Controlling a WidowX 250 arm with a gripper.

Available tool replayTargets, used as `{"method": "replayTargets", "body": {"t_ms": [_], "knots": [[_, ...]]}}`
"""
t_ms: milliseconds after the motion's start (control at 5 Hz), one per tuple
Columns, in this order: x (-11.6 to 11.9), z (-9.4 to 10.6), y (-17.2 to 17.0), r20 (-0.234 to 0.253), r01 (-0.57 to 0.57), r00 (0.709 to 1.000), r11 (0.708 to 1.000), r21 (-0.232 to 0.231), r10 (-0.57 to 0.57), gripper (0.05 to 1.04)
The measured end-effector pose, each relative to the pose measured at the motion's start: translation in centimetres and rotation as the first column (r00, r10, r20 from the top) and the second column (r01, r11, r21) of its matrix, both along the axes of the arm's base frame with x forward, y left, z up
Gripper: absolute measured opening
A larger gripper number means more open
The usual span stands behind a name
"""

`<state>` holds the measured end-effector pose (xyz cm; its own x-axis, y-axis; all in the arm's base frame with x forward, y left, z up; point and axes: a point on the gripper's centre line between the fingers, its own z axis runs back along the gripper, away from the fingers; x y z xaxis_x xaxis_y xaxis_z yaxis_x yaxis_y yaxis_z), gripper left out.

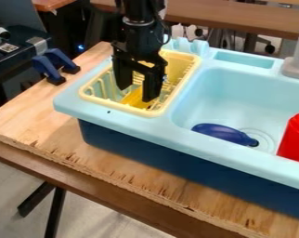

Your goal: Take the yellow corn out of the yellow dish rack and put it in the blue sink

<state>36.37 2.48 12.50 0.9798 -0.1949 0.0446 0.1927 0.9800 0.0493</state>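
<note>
So the end effector (137,92) is hanging down over the pale yellow dish rack (86,96), its two fingers spread apart. There's a bright yellow thing (135,99) lying in the rack right by the fingertips, can't really tell if they're touching it. Rack sits at the left end of the light blue toy sink (204,143). In the basin there's a dark blue toy (221,133) near the drain, plus a red bottle (293,139) further right. All of it's on a wooden worktop (49,140).
</note>
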Motion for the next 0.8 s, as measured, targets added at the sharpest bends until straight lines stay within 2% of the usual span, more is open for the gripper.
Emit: {"method": "replayTargets", "body": {"t_ms": [400, 600, 800], "knots": [[-0.05, -1.35, 0.42, -0.040, -0.009, 0.999, 1.000, -0.011, 0.008, 0.967], [-0.10, -1.55, 0.27, -0.047, -0.010, 0.999, 1.000, -0.010, 0.009, 0.697], [0.00, -1.55, -0.11, -0.042, -0.003, 0.999, 1.000, -0.013, 0.002, 0.643]]}}
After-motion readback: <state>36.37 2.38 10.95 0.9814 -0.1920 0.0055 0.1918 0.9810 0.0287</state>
